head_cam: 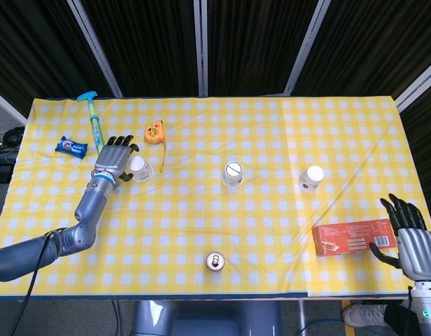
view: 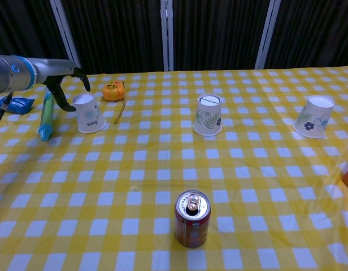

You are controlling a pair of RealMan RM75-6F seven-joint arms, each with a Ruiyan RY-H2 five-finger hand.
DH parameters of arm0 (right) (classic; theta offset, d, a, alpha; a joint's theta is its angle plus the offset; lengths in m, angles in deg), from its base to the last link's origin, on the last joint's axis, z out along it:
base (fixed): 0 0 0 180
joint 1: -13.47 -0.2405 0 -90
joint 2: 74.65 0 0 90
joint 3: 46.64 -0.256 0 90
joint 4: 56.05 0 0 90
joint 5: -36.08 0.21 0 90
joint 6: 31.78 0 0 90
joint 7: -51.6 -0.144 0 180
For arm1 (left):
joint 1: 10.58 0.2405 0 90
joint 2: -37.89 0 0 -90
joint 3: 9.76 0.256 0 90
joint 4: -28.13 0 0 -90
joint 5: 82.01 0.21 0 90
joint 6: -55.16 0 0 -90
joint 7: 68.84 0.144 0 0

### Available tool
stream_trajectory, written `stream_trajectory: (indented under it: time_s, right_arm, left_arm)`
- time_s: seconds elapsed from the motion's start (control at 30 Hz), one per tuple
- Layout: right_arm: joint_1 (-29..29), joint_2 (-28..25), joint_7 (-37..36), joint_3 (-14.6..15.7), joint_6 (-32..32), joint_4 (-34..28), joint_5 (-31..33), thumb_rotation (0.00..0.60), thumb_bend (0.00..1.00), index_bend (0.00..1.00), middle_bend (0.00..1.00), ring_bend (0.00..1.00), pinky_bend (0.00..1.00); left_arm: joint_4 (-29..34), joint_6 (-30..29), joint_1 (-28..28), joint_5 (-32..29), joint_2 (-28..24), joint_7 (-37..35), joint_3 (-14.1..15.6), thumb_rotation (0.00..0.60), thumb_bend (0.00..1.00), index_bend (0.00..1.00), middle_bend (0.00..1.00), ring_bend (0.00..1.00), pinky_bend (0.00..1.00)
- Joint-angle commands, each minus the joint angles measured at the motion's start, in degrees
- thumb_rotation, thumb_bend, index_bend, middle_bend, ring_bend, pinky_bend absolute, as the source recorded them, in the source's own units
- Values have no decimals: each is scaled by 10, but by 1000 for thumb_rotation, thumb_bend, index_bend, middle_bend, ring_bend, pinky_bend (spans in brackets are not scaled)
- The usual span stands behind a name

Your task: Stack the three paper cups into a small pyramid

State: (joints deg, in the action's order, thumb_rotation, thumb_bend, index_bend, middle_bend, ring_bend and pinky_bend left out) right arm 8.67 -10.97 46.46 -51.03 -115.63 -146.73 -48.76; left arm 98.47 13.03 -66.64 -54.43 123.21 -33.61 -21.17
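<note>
Three white paper cups stand upside down in a row across the yellow checked table: the left cup (head_cam: 140, 168) (view: 88, 113), the middle cup (head_cam: 232, 174) (view: 208, 114) and the right cup (head_cam: 311, 178) (view: 313, 117). My left hand (head_cam: 115, 159) (view: 67, 86) hovers just left of the left cup, fingers spread and holding nothing; I cannot tell whether it touches the cup. My right hand (head_cam: 413, 241) is open over the table's near right corner, far from all cups and only in the head view.
A red soda can (head_cam: 215, 262) (view: 192, 218) stands near the front edge. An orange tape measure (head_cam: 154, 132) (view: 113, 91), a teal syringe-like tool (head_cam: 94, 120) (view: 46, 116) and a blue packet (head_cam: 71, 147) (view: 14, 104) lie around my left hand. A red box (head_cam: 352, 238) lies by my right hand.
</note>
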Motion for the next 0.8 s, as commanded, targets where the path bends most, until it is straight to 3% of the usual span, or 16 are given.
stream_trajectory:
  time_s: [0.03,0.3,0.6,0.8]
  right_arm:
    - [0,0,0,0,-1,0,-1,600,152,0,0,0,0]
    - [2,0,2,-1,-8,-3,-4,600,152,0,0,0,0]
    - [2,2,4,-2,-8,-5,-4,600,152,0,0,0,0]
    - [2,-2,-5,-4,-7,-4,-1,600,152,0,0,0,0]
  left_arm:
    - [-10,0,-4,1,11,-4,5,600,355,292,0,0,0]
    - [-7,-4,-1,18,8,-31,8,600,366,353,0,0,0]
    - [92,-46,5,98,-29,-98,-34,600,366,357,0,0,0]
    - [124,-61,-24,97,-5,-82,-42,600,365,358,0,0,0]
